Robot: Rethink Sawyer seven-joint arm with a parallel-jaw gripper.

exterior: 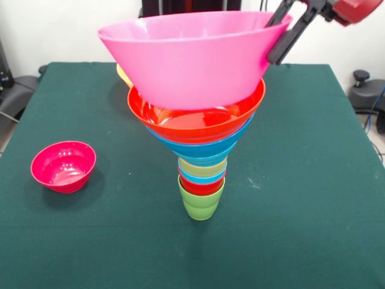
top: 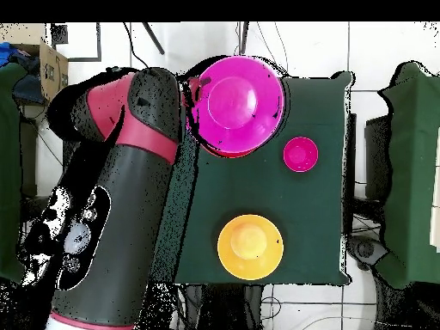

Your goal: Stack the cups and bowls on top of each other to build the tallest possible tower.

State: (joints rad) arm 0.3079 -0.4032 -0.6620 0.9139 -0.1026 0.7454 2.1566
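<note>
Pink bowl: we see the large glossy pink plastic bowl (exterior: 183, 60) over the top of the tower, tilted, its right side higher, held in the air above the wide red-orange plastic bowl (exterior: 195, 120).
Fingers: we see the black fingers (exterior: 280, 37) of the red and black arm closed over the pink bowl's right rim, one finger inside the wall and one outside.
Tower: we see the multicoloured funnel-shaped tower of plastic cups and bowls (exterior: 201, 174) standing near the middle of the dark green cloth-covered bench (exterior: 313, 180); from the bottom up we make out a lime green cup (exterior: 200, 205), a red band, a light blue band, a pale yellow-green band, then a medium blue bowl (exterior: 201, 149) under the red-orange one.
Magenta bowl: we see the small glossy magenta plastic bowl (exterior: 63, 166) upright on the bench, well apart from the tower, at the left of the front view.
Yellow-orange bowl: we see the large glossy yellow-orange plastic bowl (top: 249, 247) alone on the bench in the overhead view, on the side nearer the robot's base; from the front only its edge shows behind the pink bowl.
</note>
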